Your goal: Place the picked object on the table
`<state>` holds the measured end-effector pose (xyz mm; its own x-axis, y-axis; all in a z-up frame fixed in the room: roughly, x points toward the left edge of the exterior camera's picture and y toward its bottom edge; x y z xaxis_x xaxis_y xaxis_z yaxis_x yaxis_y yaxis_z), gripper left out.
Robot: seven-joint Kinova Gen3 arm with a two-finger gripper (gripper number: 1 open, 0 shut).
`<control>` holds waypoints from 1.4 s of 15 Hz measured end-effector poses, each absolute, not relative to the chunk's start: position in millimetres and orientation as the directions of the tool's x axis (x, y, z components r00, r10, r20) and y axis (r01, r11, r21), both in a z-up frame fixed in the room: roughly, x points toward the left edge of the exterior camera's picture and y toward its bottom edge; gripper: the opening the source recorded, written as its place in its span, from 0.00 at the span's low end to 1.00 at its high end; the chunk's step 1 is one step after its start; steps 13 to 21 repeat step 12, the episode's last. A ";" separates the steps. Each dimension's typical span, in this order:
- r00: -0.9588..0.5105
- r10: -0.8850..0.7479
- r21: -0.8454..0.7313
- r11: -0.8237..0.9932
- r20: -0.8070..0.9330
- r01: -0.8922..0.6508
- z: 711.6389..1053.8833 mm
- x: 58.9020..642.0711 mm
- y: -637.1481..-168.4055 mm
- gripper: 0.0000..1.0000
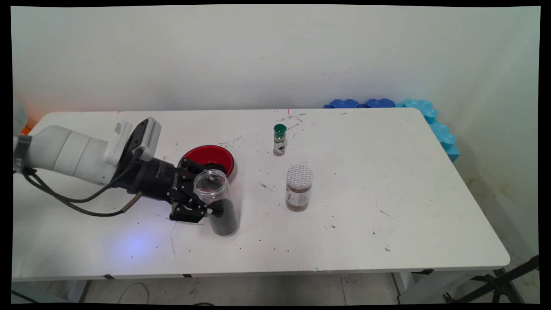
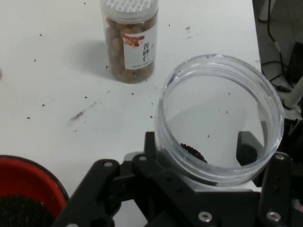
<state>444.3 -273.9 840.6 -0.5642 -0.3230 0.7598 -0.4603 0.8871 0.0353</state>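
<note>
Main view: hand (image 1: 202, 193) slanting down, gripping apparently tilted clear jar (image 1: 217, 202).

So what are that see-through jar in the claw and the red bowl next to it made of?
The jar looks like clear plastic rather than glass: thin wall, moulded rim, the table showing through it, dark grains inside. The claw is clamped on it. The red bowl seems glossy plastic or glazed ceramic, with a black outside; the shine alone leaves that open.
</note>
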 end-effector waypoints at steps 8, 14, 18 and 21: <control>-0.575 -0.309 0.018 0.890 0.757 -0.455 834.2 446.4 -270.0 0.00; -0.576 -0.307 0.013 0.889 0.758 -0.457 832.9 446.7 -269.7 1.00; -0.576 -0.307 0.013 0.889 0.758 -0.457 832.9 446.7 -269.7 1.00; -0.576 -0.307 0.013 0.889 0.758 -0.457 832.9 446.7 -269.7 1.00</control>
